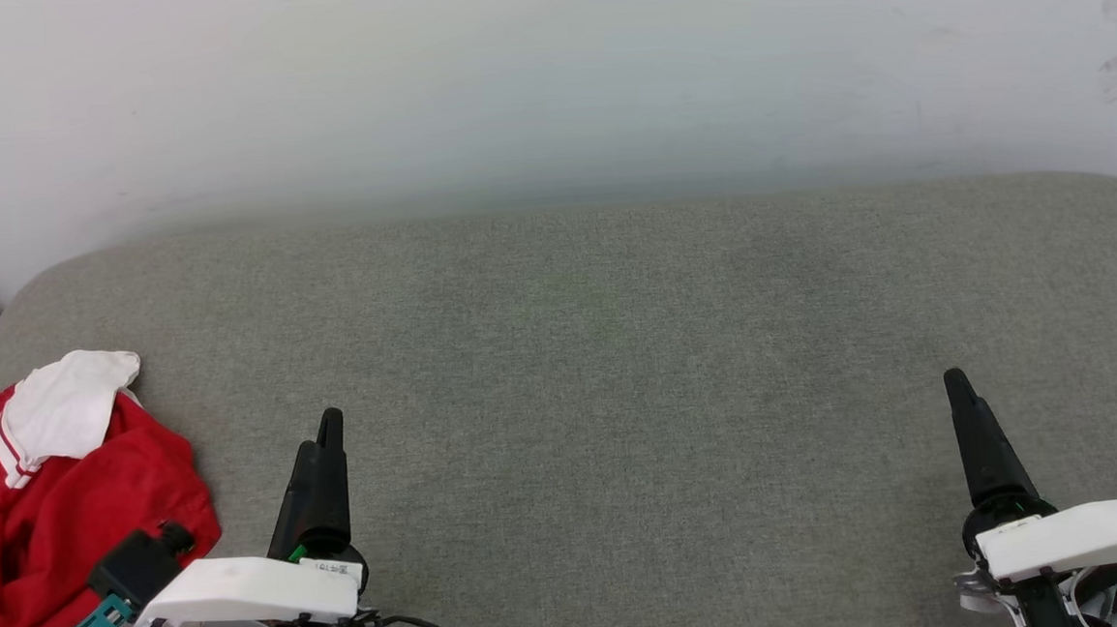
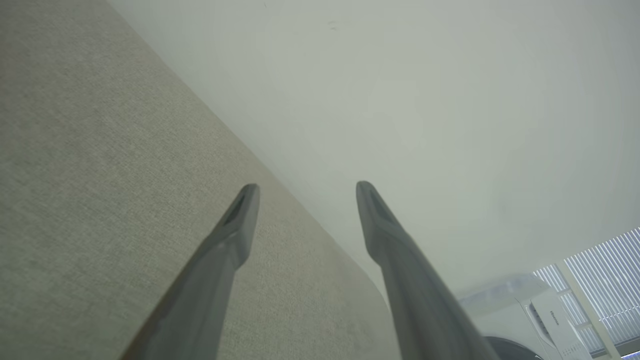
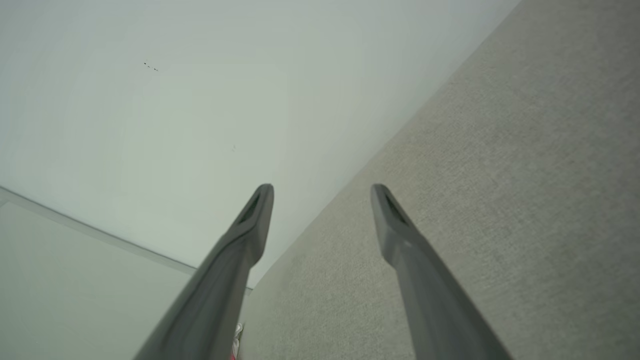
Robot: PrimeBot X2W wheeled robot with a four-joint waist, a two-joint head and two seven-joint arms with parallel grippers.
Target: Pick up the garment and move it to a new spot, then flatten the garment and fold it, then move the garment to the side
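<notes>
The shirt (image 1: pixel 67 518) lies bunched at lower left, by the grey desk's (image 1: pixel 619 349) edge, untouched. My left jaws, just beside it, and my right jaws, lower right, stand apart and empty, seemingly parked before the first pick.

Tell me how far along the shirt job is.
Nothing looks done: the red shirt lies in a crumpled heap at the left edge of the grey surface. Nothing is in hand: the left gripper and right gripper are open and empty. Left: pick up, move, flatten, fold, set aside.
</notes>
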